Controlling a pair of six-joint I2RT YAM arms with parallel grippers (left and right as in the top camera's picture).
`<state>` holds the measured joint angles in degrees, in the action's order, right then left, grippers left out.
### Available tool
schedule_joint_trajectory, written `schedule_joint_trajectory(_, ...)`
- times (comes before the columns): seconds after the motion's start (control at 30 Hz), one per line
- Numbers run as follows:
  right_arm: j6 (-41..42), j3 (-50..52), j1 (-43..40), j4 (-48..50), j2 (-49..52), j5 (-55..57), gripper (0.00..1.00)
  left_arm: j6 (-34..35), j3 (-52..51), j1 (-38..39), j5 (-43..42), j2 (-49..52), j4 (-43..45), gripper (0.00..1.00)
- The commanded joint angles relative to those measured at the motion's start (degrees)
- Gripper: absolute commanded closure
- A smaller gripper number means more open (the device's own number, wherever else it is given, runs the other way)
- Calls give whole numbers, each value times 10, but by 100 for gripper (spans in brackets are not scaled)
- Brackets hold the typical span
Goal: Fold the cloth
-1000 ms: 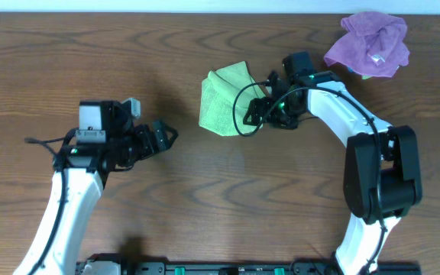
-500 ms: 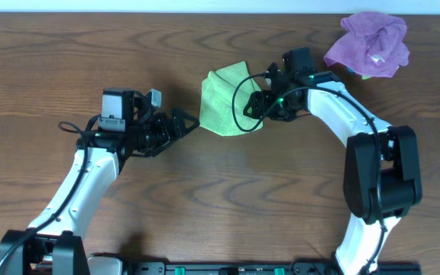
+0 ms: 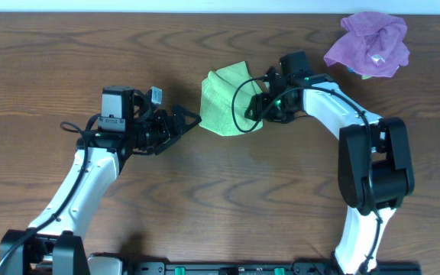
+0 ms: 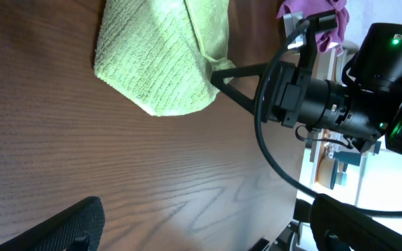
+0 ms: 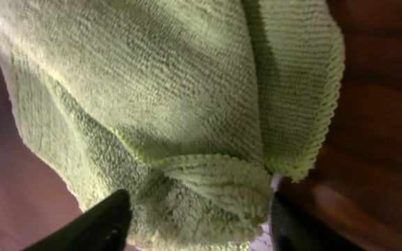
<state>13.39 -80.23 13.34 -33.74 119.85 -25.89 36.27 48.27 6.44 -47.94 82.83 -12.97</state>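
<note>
Green towelling, the green cloth (image 3: 224, 103) lies part-folded on the wooden table (image 3: 52, 61) in the overhead view. It sits straight ahead of the right pincer (image 3: 257, 108), whose tips meet its edge. The left pincer (image 3: 188, 121) faces the cloth from the opposite side with its tips apart, near the cloth but not touching it. A purple cloth (image 3: 369, 42) lies well behind the right pincer, bunched up.

From the left wrist, the left pincer's own fingers (image 4: 75, 223) stand wide apart at the bottom corners with only bare wood between them. The green cloth (image 4: 159, 56) is ahead of them. One dark finger of the right pincer (image 4: 223, 72) touches the cloth's far side.

From the right wrist, the green cloth (image 5: 173, 84) fills nearly the whole view, just ahead of the pincer. A bunched, hemmed fold sits between the two fingers (image 5: 107, 223) and spans the gap from one to the other, and the pincer is closing on that fold. Dark wood shows beside it.
</note>
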Motion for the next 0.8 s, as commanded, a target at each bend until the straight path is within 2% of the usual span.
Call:
schedule_joint_trajectory(0.0,8,2,2,3,5,-1,48,15,7,1,-13,0,2,4)
schedule_joint_trajectory(0.07,8,2,3,4,5,0,57,17,7,1,-12,0,3,5)
schedule_joint_trajectory(0.23,8,2,12,14,11,0,69,17,7,1,-12,0,3,5)
schedule_joint_trajectory(0.33,8,2,17,13,12,1,97,34,7,1,-12,0,2,5)
schedule_joint_trajectory(0.5,7,2,3,-28,-5,4,99,38,7,2,1,0,-1,5)
schedule_joint_trajectory(0.77,3,2,-40,-89,-85,27,99,47,6,43,80,17,-1,5)
